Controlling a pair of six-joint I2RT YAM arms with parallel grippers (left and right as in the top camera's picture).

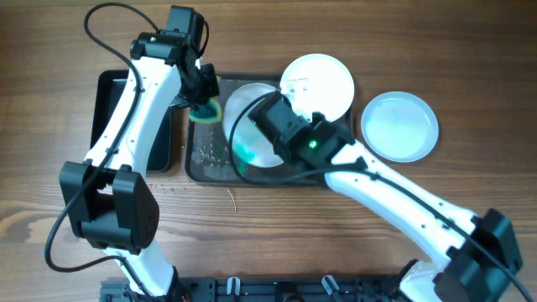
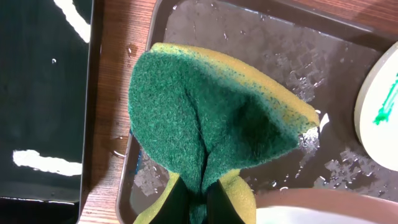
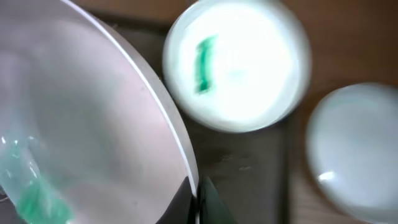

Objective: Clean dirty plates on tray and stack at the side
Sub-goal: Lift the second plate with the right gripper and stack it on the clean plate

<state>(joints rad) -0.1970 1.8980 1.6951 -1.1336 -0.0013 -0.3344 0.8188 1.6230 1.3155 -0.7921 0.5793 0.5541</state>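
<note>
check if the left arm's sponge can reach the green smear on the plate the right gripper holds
Probably yes: the sponge in the left gripper hangs beside the plate, which the right gripper holds tilted over the tray, with nothing between sponge and smear.

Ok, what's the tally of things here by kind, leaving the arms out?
Smeared plates: 2
Clean plate: 1
Sponge: 1
Tray: 1
Black container: 1
Total: 6
</note>
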